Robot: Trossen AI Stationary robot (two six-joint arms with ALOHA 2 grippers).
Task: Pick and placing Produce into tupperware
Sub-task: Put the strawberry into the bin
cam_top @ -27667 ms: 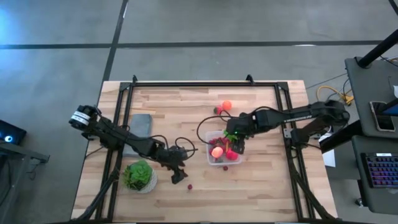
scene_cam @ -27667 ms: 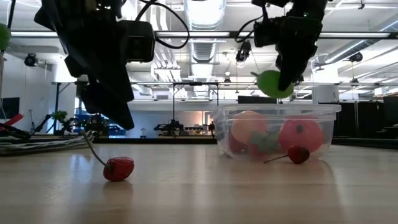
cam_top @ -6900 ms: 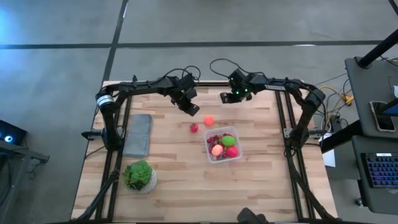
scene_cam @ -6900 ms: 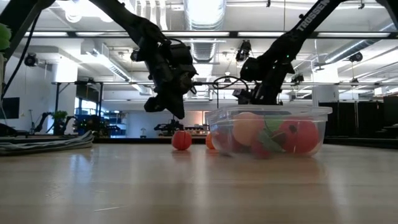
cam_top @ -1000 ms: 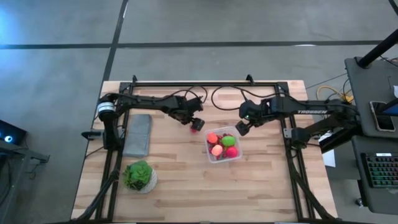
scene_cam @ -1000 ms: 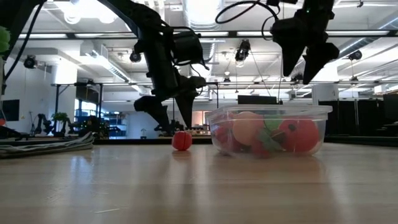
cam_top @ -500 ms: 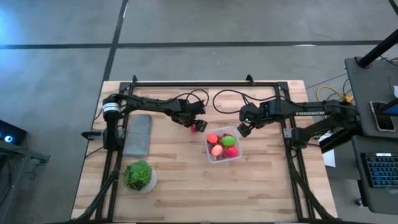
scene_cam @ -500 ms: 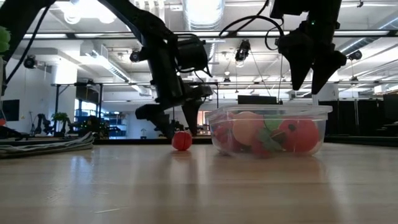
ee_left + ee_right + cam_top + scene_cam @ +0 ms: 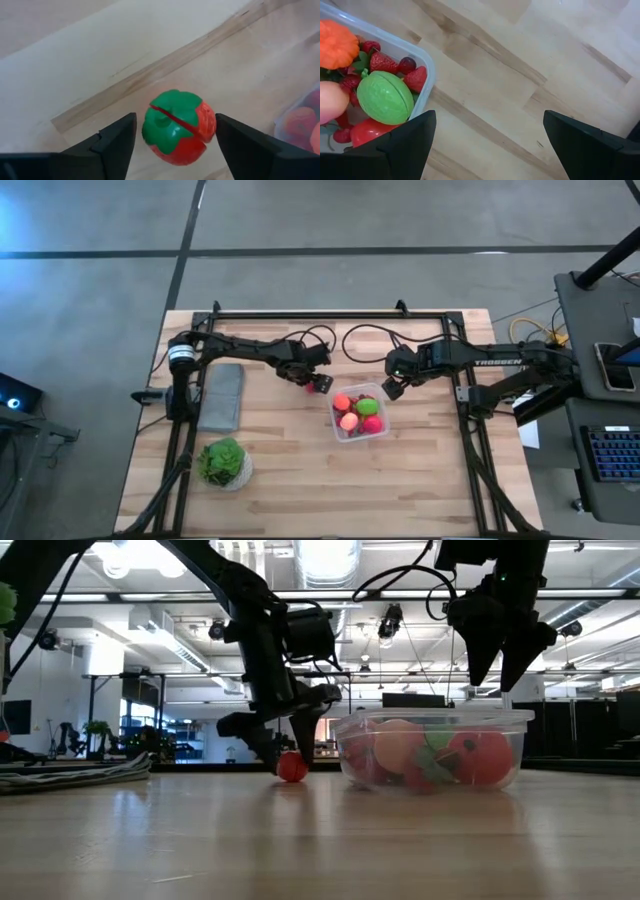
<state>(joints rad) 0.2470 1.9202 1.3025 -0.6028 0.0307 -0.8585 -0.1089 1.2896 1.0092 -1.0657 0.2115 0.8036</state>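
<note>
Left gripper [image 9: 318, 381] is sitting low over the red tomato [image 9: 322, 383] from above, just left of the clear box [image 9: 360, 415], while the right gripper [image 9: 391, 387] is waiting wide open beside the box's far right corner. Level with the table, the left fingers [image 9: 308, 725] are straddling the tomato [image 9: 292, 766], which is resting on the wood. Through the left wrist camera, the fingers are flanking the tomato [image 9: 179, 126] with gaps either side, nothing gripped yet; squeezing across its middle, centred, should be stopping it rolling. Through the right wrist camera, the box [image 9: 422, 70] is already holding several pieces.
</note>
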